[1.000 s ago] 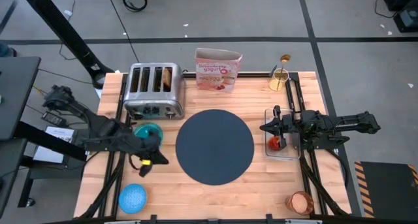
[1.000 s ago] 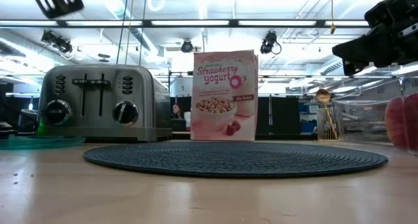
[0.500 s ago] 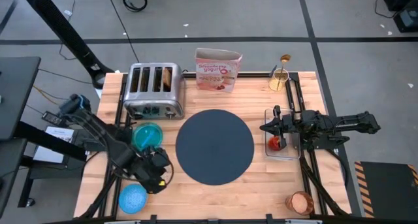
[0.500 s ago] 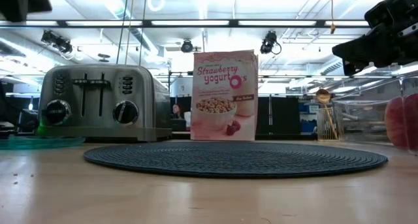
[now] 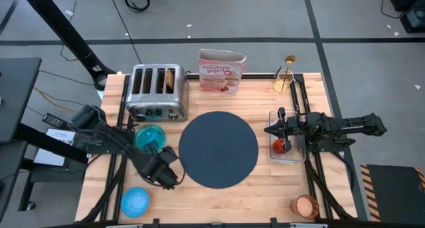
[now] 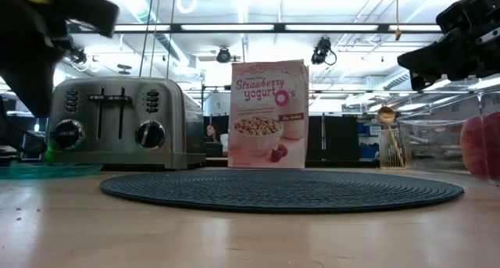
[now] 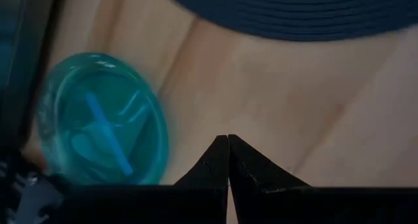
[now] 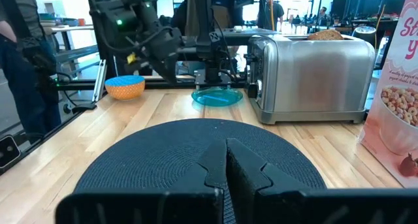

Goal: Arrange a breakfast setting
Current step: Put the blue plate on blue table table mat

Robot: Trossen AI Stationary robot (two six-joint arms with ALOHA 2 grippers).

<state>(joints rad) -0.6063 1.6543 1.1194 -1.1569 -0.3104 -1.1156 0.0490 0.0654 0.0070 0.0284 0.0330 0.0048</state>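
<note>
The round dark mat (image 5: 218, 148) lies flat at the table's middle. Left of it, the teal plate (image 5: 151, 136) rests on the wood in front of the toaster. The blue bowl (image 5: 135, 201) stands at the near left corner. A toast slice (image 5: 171, 78) sticks out of a toaster slot. The red fruit (image 5: 281, 145) lies in a clear tub, the amber cup (image 5: 305, 205) stands near right, and the gold spoon (image 5: 287, 74) stands in a holder far right. My left gripper (image 5: 166, 178) is shut, pointing steeply down above bare wood (image 7: 228, 145) between plate, bowl and mat. My right gripper (image 8: 226, 152) is shut and level over the tub.
A steel toaster (image 5: 157, 92) and a cereal box (image 5: 222, 70) stand along the far edge. Black rails (image 5: 302, 108) run along the table's right side under the right arm. Bare wood shows in front of the mat and between bowl and cup.
My left gripper is still beside the teal plate. It has sunk and tipped from nearly level to steeply down, staying shut. My right arm has kept still.
</note>
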